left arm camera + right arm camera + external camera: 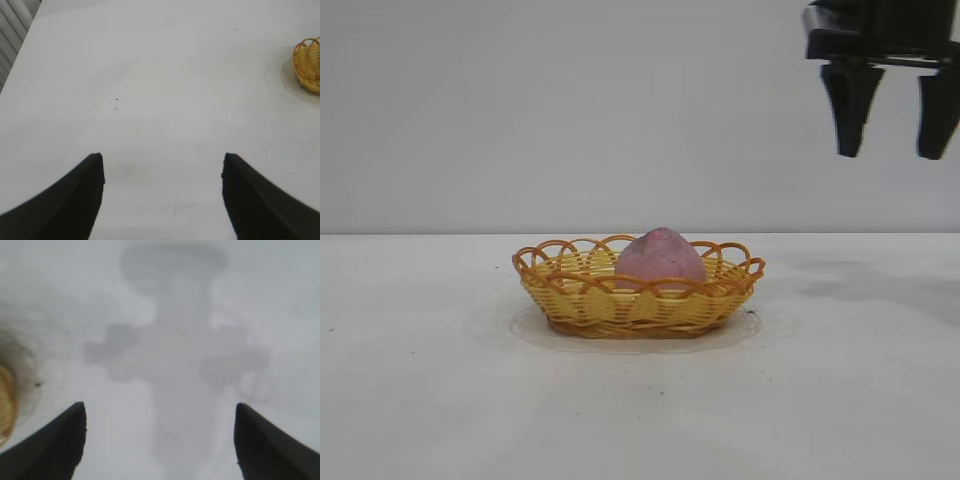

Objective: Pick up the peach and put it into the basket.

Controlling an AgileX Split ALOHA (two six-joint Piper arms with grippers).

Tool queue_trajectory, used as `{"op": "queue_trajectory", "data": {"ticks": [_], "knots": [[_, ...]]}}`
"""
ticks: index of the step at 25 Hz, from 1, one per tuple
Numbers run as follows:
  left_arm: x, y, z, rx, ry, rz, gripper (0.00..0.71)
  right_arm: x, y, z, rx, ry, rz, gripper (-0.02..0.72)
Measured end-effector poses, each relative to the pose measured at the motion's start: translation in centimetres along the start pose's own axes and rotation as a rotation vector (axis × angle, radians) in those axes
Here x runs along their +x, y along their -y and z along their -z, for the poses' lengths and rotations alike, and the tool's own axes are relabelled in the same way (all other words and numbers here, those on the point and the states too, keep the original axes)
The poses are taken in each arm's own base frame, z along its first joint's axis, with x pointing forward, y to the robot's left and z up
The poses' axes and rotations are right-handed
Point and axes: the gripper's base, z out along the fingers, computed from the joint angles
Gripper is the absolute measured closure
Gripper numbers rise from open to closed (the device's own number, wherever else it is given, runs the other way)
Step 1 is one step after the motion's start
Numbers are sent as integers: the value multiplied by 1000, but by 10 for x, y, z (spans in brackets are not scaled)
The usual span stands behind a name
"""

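We see the peach [660, 257] resting in the basket [638, 300], well below our right fingers [890, 110], which hang wide apart and empty. We should lift clear. Left fingers [162, 200] gape empty over the desk [150, 90].

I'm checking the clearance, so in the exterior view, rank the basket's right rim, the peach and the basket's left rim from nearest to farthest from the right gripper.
Measured from the right gripper, open, high at upper right:
1. The basket's right rim, on the gripper's side.
2. The peach, inside the basket, right of centre.
3. The left rim, on the far side.
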Motion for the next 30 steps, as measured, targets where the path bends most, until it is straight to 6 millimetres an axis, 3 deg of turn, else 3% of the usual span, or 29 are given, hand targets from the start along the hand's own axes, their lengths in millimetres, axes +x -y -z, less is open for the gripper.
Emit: {"op": "queue_trajectory", "data": {"ticks": [7,14,23,30], "knots": [[0,0,0,0,0,0,268,70,0,38,14,66,-45,179],[0,0,0,0,0,0,268,162,-7,60,17,165,-68,179],[0,0,0,0,0,0,268,271,-15,51,18,305,-101,179],[0,0,0,0,0,0,268,322,-19,43,21,496,-113,179]]}}
